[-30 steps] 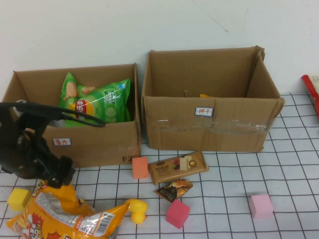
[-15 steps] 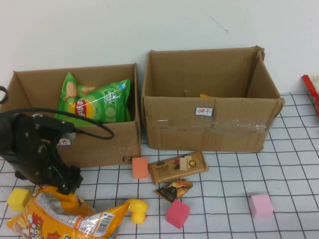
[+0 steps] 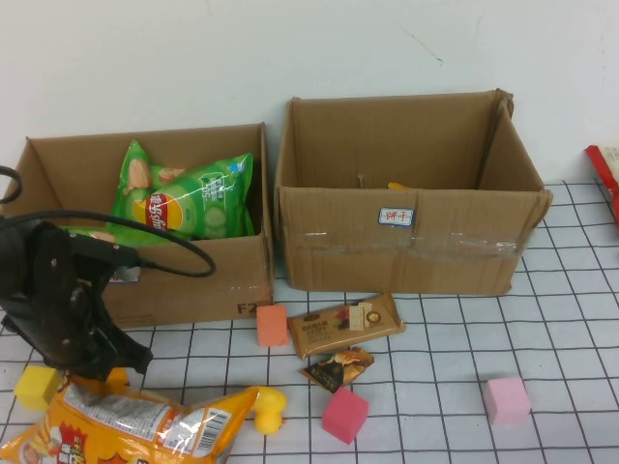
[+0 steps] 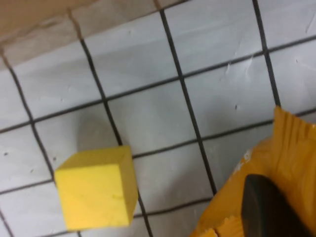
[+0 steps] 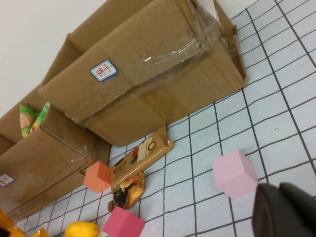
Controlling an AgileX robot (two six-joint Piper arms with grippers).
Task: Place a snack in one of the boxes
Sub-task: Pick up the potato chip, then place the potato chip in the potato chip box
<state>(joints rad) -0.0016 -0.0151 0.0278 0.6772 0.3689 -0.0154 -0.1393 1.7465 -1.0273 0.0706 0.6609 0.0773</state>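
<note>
Left gripper (image 3: pixel 108 372) sits low at the near left of the table, fingers pinched on the upper edge of the crinkled orange foil snack bag (image 3: pixel 135 425). The left wrist view shows a dark fingertip (image 4: pixel 266 207) pressed on the orange crimped edge, so the jaws look closed on the bag.

The bag lies flat on the black-gridded white table (image 3: pixel 435 358), long axis running left to right along the near edge. Gripped edge is its far side, toward the boxes.

Wider, lower brown cardboard carton (image 3: pixel 184 280) stands directly behind the left gripper, just beyond it, with a green chip bag (image 3: pixel 184 198) already inside. Taller brown carton with clear tape (image 3: pixel 406 242) stands further right, close beside it.

Judgement: the move calls for a lift up and away over the low carton's front wall. The left arm is plainly the nearer one.

Right gripper (image 5: pixel 286 212) shows only in its own wrist view, near the right side of the table beside a pink foam cube (image 5: pixel 234 173); jaws closed, holding nothing.

Small yellow foam cube (image 4: pixel 96 190) sits just left of the bag, clear of it.
</note>
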